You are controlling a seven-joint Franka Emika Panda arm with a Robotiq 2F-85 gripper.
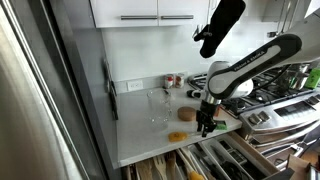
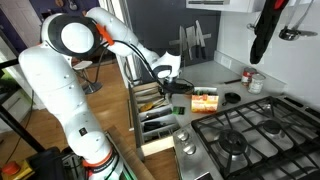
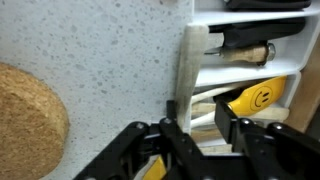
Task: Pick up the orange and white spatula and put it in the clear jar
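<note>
- The cork disc (image 3: 30,120) is cut off by the wrist view's left edge.
- The fingers (image 3: 170,135) run off the bottom edge; whether they hold anything cannot be told.
- The clear jar (image 1: 157,105), mid-counter in exterior view 1, is faint, and its contents are unreadable.

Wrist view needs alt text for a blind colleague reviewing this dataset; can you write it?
The gripper hangs at the edge of a speckled counter, beside an open drawer with white dividers holding a wooden-handled tool and a yellow utensil with a smiley face. A round brown disc lies at left.
</note>
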